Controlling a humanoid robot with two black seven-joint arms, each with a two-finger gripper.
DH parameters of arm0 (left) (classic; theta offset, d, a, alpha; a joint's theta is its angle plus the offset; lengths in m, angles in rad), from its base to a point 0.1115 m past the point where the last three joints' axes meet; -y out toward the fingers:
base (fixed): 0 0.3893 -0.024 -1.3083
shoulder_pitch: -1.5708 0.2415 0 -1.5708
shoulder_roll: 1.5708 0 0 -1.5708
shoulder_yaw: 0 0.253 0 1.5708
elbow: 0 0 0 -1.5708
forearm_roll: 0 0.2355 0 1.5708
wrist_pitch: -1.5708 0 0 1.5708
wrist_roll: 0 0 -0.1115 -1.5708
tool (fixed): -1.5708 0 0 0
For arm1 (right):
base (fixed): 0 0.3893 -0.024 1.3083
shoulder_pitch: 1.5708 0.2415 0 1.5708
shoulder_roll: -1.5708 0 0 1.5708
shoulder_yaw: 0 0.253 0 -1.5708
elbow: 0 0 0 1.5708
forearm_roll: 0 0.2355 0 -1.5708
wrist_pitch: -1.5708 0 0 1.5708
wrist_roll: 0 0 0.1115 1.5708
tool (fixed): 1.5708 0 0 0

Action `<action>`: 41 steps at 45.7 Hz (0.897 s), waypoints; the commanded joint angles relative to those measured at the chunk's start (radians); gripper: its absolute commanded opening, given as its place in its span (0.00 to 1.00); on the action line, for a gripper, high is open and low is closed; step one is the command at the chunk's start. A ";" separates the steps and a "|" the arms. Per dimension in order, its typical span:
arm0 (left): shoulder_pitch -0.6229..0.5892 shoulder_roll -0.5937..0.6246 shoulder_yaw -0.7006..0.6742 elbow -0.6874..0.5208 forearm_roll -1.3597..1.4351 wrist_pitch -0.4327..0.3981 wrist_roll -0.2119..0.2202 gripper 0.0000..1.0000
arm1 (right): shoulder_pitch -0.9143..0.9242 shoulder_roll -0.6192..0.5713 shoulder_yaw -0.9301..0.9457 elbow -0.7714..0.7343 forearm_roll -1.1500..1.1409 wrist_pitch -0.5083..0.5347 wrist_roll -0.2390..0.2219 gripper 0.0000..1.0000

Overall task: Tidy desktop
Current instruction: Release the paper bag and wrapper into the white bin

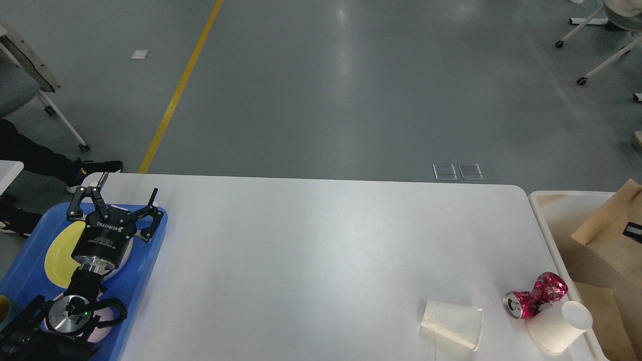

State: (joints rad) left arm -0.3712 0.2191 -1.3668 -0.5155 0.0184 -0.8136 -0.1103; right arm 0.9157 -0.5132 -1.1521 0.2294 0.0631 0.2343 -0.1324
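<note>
The white desktop fills the middle of the head view. At its front right lie a crushed pink can, a paper cup on its side and a second tipped paper cup. My left gripper is open and empty above the blue tray at the left. Of my right gripper only a small black piece shows at the right edge, against a brown paper sheet that it holds over the beige bin.
A yellow plate lies on the blue tray under my left arm. The beige bin stands right against the desktop's right edge. Chair legs stand on the floor at the far right, and a person's shoe at the far left.
</note>
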 commanded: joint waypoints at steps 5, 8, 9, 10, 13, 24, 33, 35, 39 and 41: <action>0.000 0.000 0.000 0.000 0.000 -0.001 0.000 0.97 | -0.216 0.107 0.075 -0.162 0.001 -0.049 -0.001 0.00; 0.000 0.000 0.000 0.000 0.000 0.001 0.000 0.97 | -0.227 0.122 0.078 -0.162 0.001 -0.067 -0.003 0.00; 0.000 0.000 0.000 0.000 0.000 -0.001 0.000 0.97 | -0.233 0.128 0.078 -0.162 0.001 -0.073 -0.003 0.00; 0.000 -0.001 0.000 0.000 0.000 0.001 0.000 0.97 | -0.239 0.136 0.078 -0.162 0.001 -0.076 -0.004 0.00; 0.000 -0.001 0.000 0.000 0.000 0.001 0.000 0.97 | -0.264 0.156 0.078 -0.163 0.001 -0.084 -0.004 0.00; 0.000 -0.001 0.000 0.000 0.000 -0.001 0.000 0.97 | -0.270 0.171 0.088 -0.165 0.001 -0.090 -0.004 0.07; 0.000 0.000 0.000 0.000 0.000 -0.001 0.000 0.97 | -0.271 0.177 0.091 -0.160 0.001 -0.233 -0.001 1.00; 0.000 0.000 0.000 0.000 0.000 -0.001 0.000 0.97 | -0.273 0.179 0.091 -0.159 0.001 -0.234 -0.001 1.00; 0.000 0.000 0.000 0.000 0.000 0.001 0.000 0.97 | -0.273 0.177 0.091 -0.153 0.001 -0.234 -0.001 1.00; 0.000 0.000 0.000 0.000 0.000 0.001 0.000 0.97 | -0.271 0.177 0.092 -0.150 0.001 -0.234 -0.001 1.00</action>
State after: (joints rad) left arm -0.3712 0.2191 -1.3668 -0.5154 0.0184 -0.8131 -0.1105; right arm 0.6427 -0.3358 -1.0620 0.0727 0.0645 0.0040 -0.1334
